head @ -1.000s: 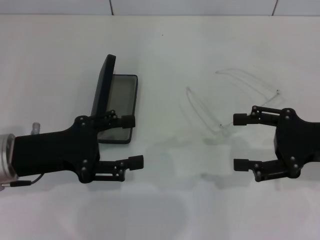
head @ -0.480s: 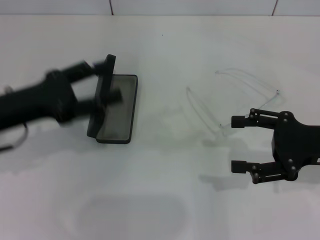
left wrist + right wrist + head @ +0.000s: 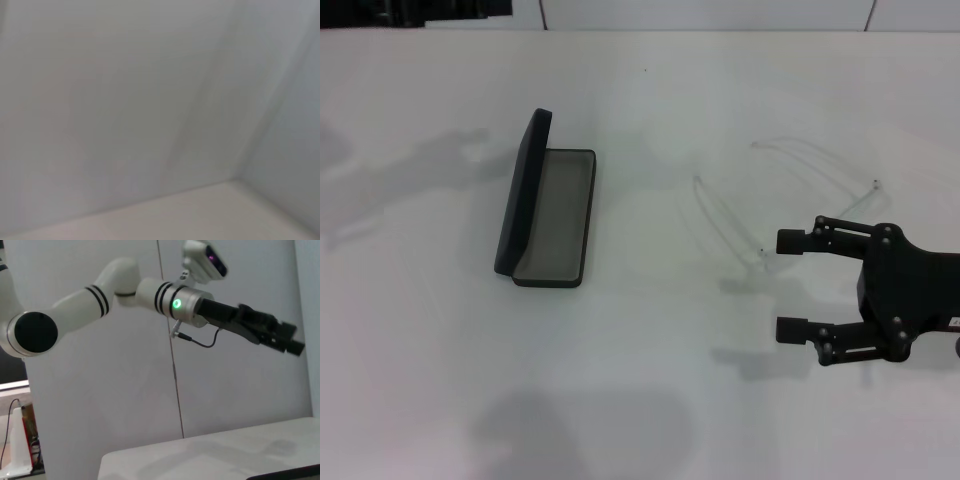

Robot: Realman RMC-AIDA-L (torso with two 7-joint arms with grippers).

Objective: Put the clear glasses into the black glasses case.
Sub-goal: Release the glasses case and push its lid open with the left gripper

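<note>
The black glasses case (image 3: pixel 557 215) lies open on the left of the white table, its lid (image 3: pixel 523 190) standing up on the left side and its grey lining bare. The clear glasses (image 3: pixel 718 214) rest right of centre, arms pointing back and to the left. Just in front of them my right gripper (image 3: pixel 790 284) hovers open, holding nothing, its upper fingertip close to the glasses' near end. My left arm is raised off the table; a dark strip of it shows at the top left edge (image 3: pixel 420 10), and the right wrist view catches its gripper (image 3: pixel 292 341) high against the wall.
The white table (image 3: pixel 640 400) meets a pale wall at the back. Shadows of the raised left arm fall on the table's far left. In the left wrist view there is only wall and a table corner (image 3: pixel 235 180).
My left arm swung up from beside the case and lifted away to the far left, leaving the case open. The right gripper stayed almost in place, still open.
</note>
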